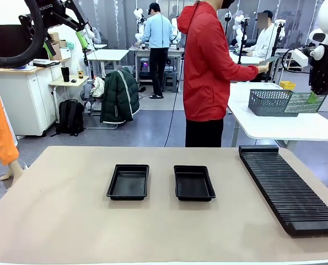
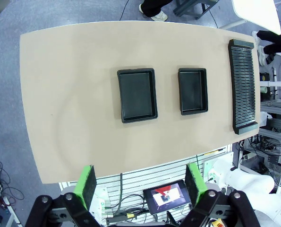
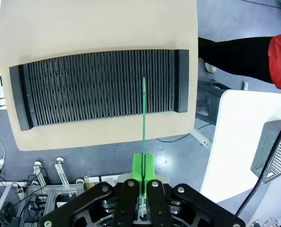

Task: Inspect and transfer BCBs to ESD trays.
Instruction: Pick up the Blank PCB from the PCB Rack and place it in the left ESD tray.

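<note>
ESD trays (image 1: 128, 197) lay empty; none transferred. Right gripper (image 3: 143, 163) jaws clamped one BCB (image 3: 143, 118) aloft; left gripper (image 2: 141, 182) jaws stood open.

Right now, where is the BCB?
The BCB is clamped in the right pincer, seen edge-on in the right wrist view, held in the air over the black slotted rack on the robot's right side of the table.
</note>
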You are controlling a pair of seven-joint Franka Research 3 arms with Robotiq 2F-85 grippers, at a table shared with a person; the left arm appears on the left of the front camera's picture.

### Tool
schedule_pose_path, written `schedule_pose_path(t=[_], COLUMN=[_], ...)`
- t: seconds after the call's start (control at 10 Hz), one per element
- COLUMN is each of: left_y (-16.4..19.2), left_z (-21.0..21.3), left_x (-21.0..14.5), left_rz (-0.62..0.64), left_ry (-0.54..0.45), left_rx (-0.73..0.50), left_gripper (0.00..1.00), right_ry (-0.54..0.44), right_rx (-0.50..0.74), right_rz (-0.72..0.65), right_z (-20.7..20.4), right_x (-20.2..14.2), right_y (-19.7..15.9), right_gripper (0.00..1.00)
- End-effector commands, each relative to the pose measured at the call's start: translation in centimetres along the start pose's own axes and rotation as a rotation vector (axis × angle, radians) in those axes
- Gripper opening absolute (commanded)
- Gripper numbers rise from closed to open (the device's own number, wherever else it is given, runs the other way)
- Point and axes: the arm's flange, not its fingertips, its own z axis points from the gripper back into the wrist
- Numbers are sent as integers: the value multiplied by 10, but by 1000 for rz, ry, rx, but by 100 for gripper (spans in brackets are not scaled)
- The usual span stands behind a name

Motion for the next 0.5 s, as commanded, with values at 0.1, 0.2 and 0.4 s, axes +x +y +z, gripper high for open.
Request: schedule_pose_path(t=[0.1,0.2,0.4], left_y=[0,0,0], left_z=[0,0,0], left_x=[0,0,0], left_rz=[0,0,0], left_ry=[0,0,0], left_rx=[0,0,0], left_gripper=[100,100,100], right_ry=[1,1,1], right_rx=[1,1,1], right_rz=[3,3,3], right_z=[0,0,0], right_x=[1,1,1], right_y=[2,2,2], right_gripper=[0,0,0])
